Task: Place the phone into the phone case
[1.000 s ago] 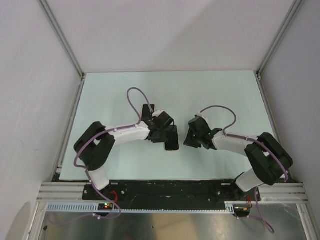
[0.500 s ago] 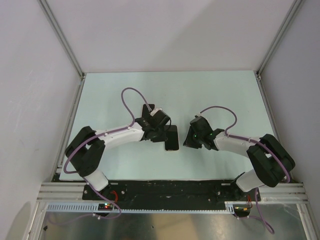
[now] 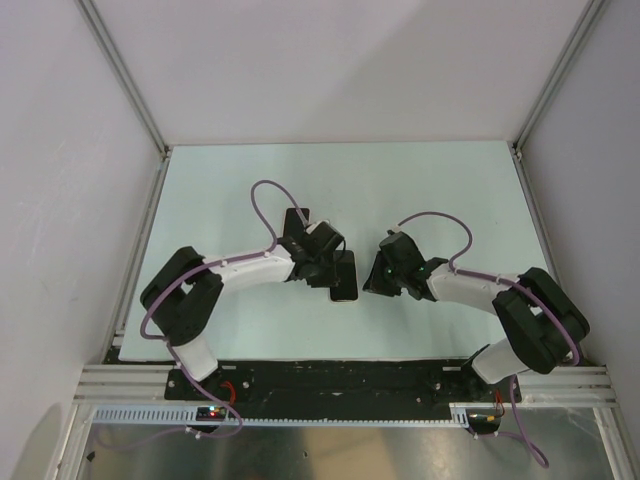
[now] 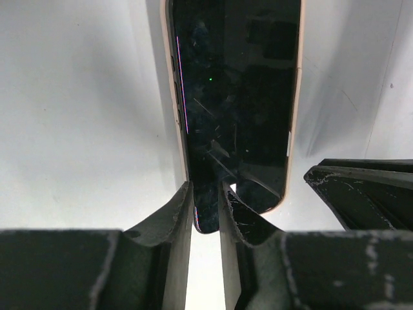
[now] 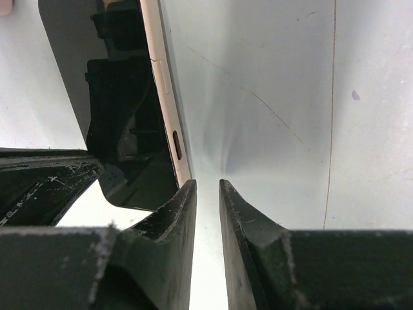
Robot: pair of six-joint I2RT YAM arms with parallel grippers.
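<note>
Broadly, the desk (image 3: 450,190) spread wide and pale on every side of the phone (image 4: 239,97), which lay flat and screen-up near the desk's middle, between the two arms. The enclosure walls (image 3: 60,220) stood well apart from the phone to left and right, so neither arm looked crowded. The desk's front edge, on the arm-base side of the phone, was the nearest limit. The left hand (image 4: 206,210) sat at a corner on the phone's left side, its fingers only a narrow slit apart, with that black corner showing in the slit. They clasped nothing, and whether the tips bore on the glass could not be told. The right hand (image 5: 208,194) hovered just right of the phone, likewise barely spread and empty, one fingertip (image 5: 177,206) close against the phone case (image 5: 166,103).

The case showed as a pink rim hugging the phone's right edge. Along the left edge the phone seemed to ride slightly above the rim, so the seating looked nearly done, not finished. Doing it well probably called for a short, straight downward press at that left corner while the right hand braced the case's outer edge against sliding rightward. Force wanted to be gentle and kept off the small cut-out (image 5: 176,143) in the rim.
</note>
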